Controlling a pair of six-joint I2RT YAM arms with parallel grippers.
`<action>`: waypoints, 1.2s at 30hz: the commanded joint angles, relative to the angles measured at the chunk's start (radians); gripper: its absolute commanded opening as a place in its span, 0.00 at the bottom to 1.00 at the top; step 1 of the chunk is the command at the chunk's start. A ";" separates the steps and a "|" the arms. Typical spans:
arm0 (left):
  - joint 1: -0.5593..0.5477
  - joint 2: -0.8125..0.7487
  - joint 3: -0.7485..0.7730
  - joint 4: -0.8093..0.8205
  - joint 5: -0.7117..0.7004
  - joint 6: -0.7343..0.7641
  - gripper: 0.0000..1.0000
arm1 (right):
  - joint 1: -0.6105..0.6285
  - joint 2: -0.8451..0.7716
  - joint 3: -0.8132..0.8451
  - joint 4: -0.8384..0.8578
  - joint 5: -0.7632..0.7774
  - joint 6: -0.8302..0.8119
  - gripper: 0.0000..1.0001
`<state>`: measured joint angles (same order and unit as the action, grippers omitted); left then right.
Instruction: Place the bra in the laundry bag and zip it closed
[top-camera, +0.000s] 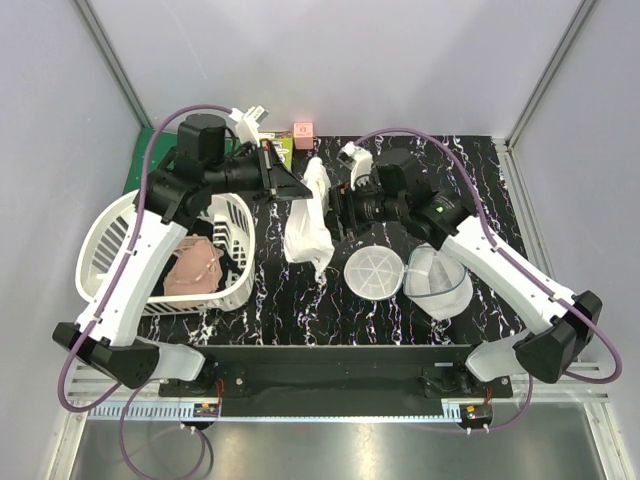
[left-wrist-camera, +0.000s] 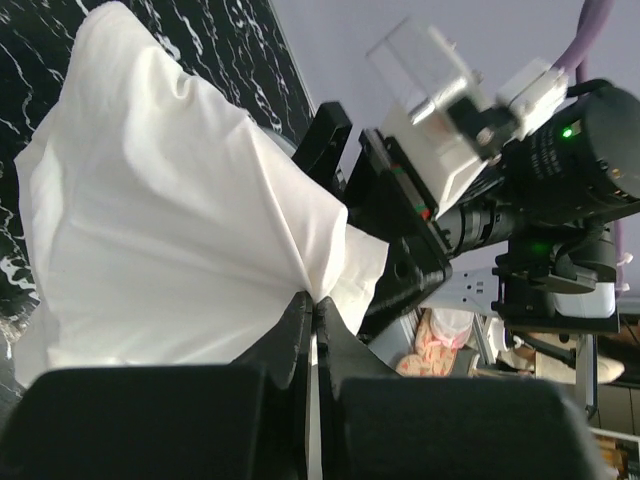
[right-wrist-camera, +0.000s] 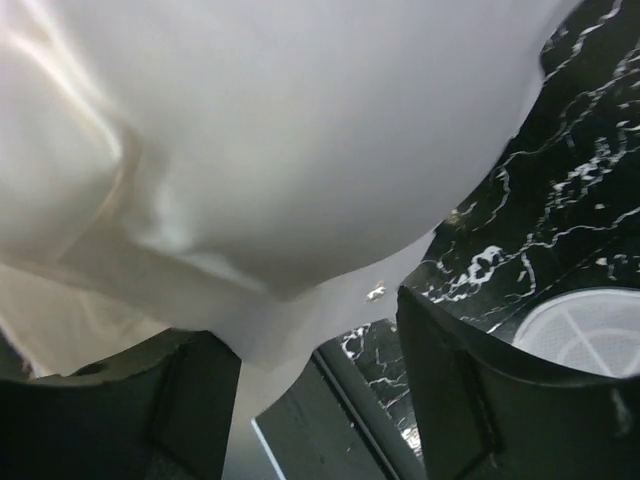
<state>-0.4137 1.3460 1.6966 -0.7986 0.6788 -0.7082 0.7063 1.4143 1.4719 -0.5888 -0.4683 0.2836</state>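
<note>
Step in hand, as judged: white cloth (top-camera: 308, 225) held up between the two arms for a second grip, ahead of any bagging. Grips: the left gripper (left-wrist-camera: 312, 325) is pinched tight on a gathered corner of the cloth, which hangs from it over the table (top-camera: 500, 180). The right gripper (right-wrist-camera: 320, 400) stands wide, one finger on each side of the cloth's lower edge, not clamped on it.

Position: the laundry bag (top-camera: 372, 270) lies on the table just in front of the right gripper. It is opened into two round halves side by side, and nothing shows inside. The bra is not plain in any view. A dark patch in the basket (top-camera: 100, 230) beside the pink garment (top-camera: 193, 268) is too small to call. Whether the white cloth is the piece to be bagged, cannot tell.

Next move, as judged: the right jaws need a firm bite on the hanging edge before the left lets go. Zip not yet run.
</note>
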 joint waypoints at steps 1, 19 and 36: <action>-0.025 -0.011 -0.021 0.082 0.050 -0.022 0.00 | 0.005 -0.041 -0.044 0.102 0.178 -0.001 0.61; -0.092 -0.009 -0.422 0.070 0.037 0.119 0.00 | 0.004 -0.140 -0.059 -0.253 0.747 -0.126 0.00; -0.168 0.084 -0.521 0.188 -0.070 0.113 0.00 | 0.005 -0.134 -0.052 -0.321 0.685 -0.106 0.00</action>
<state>-0.5846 1.4223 1.2228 -0.6483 0.6739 -0.5812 0.7116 1.2896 1.3743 -0.8913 0.2157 0.1879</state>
